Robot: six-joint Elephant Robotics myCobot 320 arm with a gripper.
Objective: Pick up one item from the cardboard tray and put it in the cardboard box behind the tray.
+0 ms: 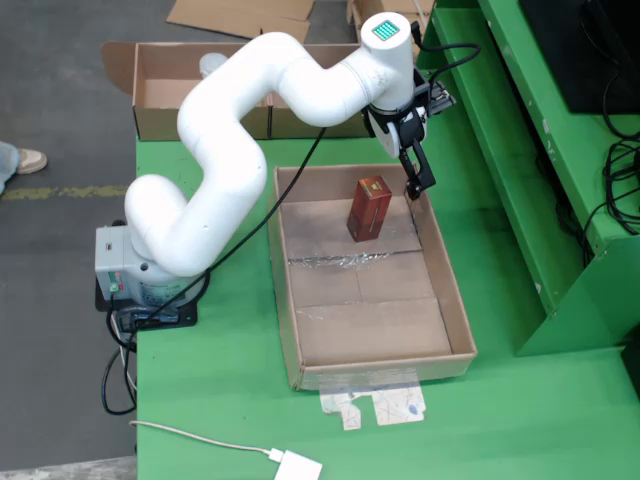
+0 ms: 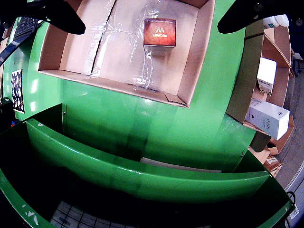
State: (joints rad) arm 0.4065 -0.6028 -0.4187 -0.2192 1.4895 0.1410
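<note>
So the red box (image 1: 369,208) was standing upright in the far part of the cardboard tray (image 1: 455,300), a bit right of centre in the fixed view, and it was the only item I could see in there. In the wrist view it showed up as a red carton (image 2: 159,32) with some lettering on top, sitting on the taped tray floor, nothing touching it. My gripper (image 1: 413,172) hung just beside it, over the far right-hand corner of the tray as the fixed view showed it, clearly apart from the box. The two dark fingers (image 2: 59,16) sat spread wide at the top corners of the wrist picture with nothing between them, so the jaws stood apart and empty. The wrist camera was looking mostly at the green table (image 1: 220,400) edge and the tray's near wall, so I'd say the hand wasn't lined up over the item. Honestly, as far as I could judge, nothing of the task had been completed at this point: no grasp, no lift, no drop-off. What was left was basically all of it: get over the box, come down, close on it, carry it to the cardboard box (image 1: 160,105) beyond the tray. That one was partly hidden by the white arm (image 1: 240,110). There were also a couple of white cartons (image 2: 268,118) in that cardboard box off to the right in the wrist view.
</note>
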